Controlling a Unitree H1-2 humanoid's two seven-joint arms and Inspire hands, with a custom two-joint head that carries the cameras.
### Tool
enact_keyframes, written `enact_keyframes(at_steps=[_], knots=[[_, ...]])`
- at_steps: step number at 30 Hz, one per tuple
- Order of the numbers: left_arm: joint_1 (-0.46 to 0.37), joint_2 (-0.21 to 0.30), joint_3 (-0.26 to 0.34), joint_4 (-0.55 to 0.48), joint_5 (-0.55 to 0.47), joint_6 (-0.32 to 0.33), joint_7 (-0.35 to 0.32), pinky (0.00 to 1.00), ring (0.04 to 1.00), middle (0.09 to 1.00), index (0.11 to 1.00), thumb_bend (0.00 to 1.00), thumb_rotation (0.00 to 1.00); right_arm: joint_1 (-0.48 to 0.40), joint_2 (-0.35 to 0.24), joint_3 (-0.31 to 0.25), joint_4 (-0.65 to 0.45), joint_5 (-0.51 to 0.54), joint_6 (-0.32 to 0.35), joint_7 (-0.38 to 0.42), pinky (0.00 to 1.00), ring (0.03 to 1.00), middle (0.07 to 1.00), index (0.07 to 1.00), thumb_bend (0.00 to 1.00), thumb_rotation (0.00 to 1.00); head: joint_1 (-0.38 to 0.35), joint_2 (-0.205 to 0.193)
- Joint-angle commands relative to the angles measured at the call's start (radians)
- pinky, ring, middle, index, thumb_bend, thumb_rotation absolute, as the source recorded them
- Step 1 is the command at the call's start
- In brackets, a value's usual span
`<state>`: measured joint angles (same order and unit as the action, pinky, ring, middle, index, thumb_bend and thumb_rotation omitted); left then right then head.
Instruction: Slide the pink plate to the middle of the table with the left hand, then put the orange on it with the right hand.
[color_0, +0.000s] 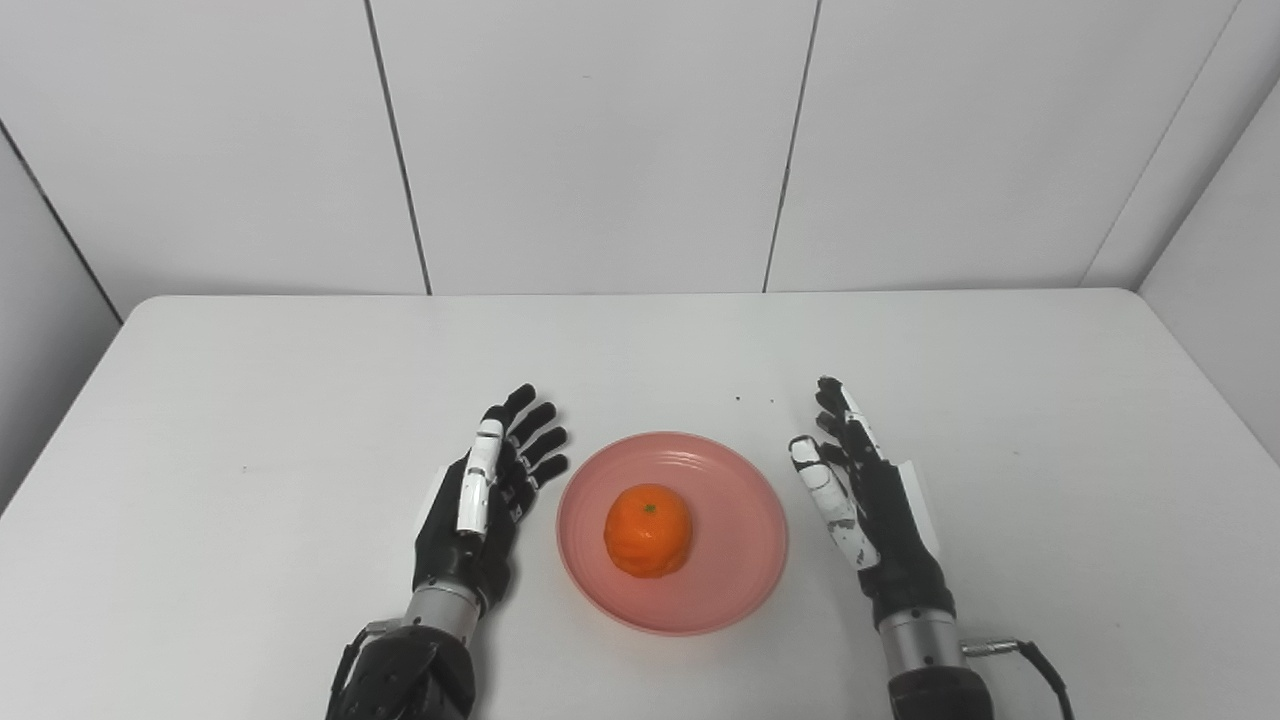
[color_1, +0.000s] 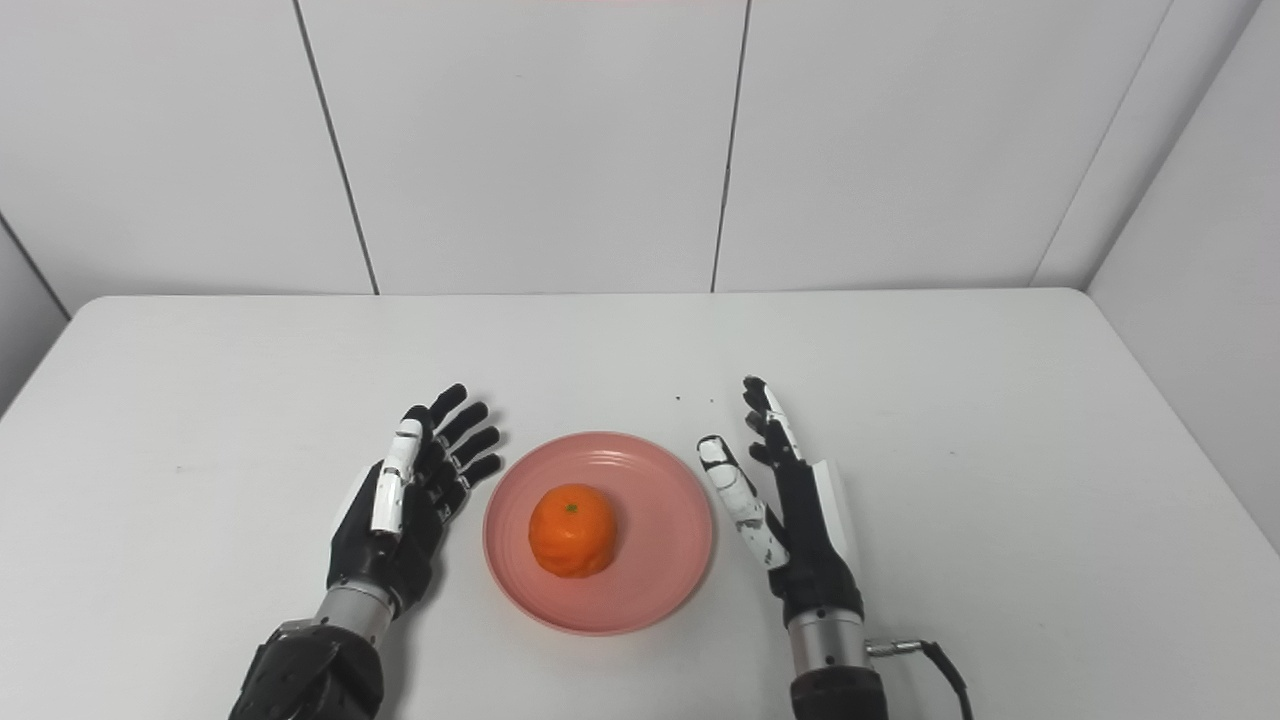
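Two side-by-side head cameras look steeply down, sharing the whole table (color_0: 300, 380).

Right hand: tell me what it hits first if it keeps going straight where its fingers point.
Nothing, it seems. The right hand points away toward the table's far edge, beside the pink plate, and only bare tabletop lies ahead.

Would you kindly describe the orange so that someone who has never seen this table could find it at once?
Start at the white table and look near its front edge, where a pink plate lies between the open left hand and open right hand. The orange sits on that plate, a little left of its centre, touching neither hand. It is the only round, bright orange thing there.
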<state>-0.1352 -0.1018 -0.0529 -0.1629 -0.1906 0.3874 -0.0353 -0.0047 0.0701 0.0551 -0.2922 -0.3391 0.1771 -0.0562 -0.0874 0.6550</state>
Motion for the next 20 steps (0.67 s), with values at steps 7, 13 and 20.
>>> enact_keyframes(at_steps=[7, 13, 20], knots=[[0.017, 0.01, -0.036, -0.05, 0.006, -0.049, -0.031, 0.94, 0.943, 0.956, 0.943, 0.39, 1.0, -0.006, 0.028, -0.026, -0.001, 0.104, -0.044, -0.017, 0.95, 0.934, 0.937, 0.937, 0.24, 1.0, 0.008, -0.003], [0.042, 0.026, -0.055, -0.054, 0.014, -0.075, -0.048, 0.99, 0.991, 0.997, 0.989, 0.39, 1.0, 0.006, 0.018, -0.03, 0.008, 0.191, -0.034, 0.014, 0.97, 0.973, 0.978, 0.977, 0.23, 1.0, 0.011, 0.002], [0.054, 0.031, -0.056, -0.047, 0.017, -0.106, -0.059, 1.0, 1.0, 1.0, 1.0, 0.42, 0.99, 0.006, 0.012, -0.034, 0.026, 0.266, -0.032, 0.021, 0.99, 1.0, 1.0, 1.0, 0.26, 1.0, 0.012, 0.002]])
